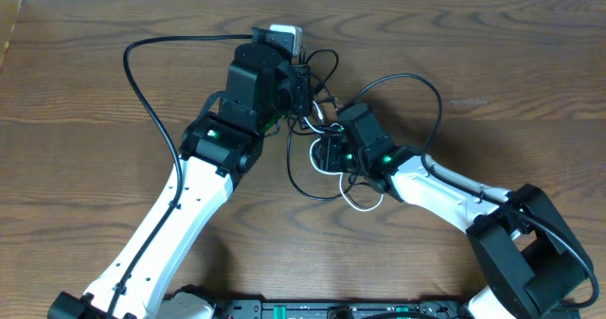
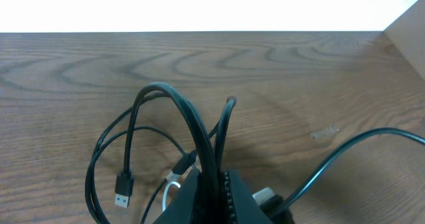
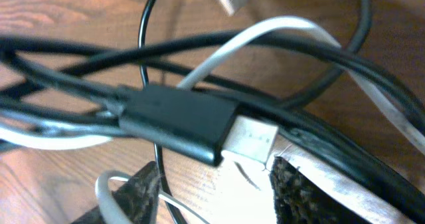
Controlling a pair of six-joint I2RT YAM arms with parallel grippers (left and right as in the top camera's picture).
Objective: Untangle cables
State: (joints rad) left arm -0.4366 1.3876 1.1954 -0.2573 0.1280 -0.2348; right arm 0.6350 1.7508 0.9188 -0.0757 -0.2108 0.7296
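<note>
Though nowhere near sorted, judged to be mid-separation: one strand group held up, another being sought. Left pincer (image 2: 214, 184) clamped shut on an arch of black strands from the cables (image 2: 189, 114), raised off the tabletop (image 1: 492, 54). Rest of the tangle lying at mid-tabletop between the two arms. Right pincer (image 3: 219, 184) part-open with nothing between its tips, hanging just over a black plug (image 3: 176, 121) with a metal end.

Next move, as a judgement: closing on that plug or the cord just behind it, then drawing away from the left hold so the crossings slide free. Calls for picking a single strand, since the white cord (image 3: 265, 31) and several black ones overlap right at the plug. Risk of tightening the knot if two get pinched together.

From the left wrist: a loose USB end (image 2: 124, 184) dangling off a thin black loop, unseen elsewhere. From the right wrist: the crossing order at the plug, hidden from above by the arm. From overhead only: both arms together, plus a white loop (image 1: 363, 205) trailing beside the right wrist.
</note>
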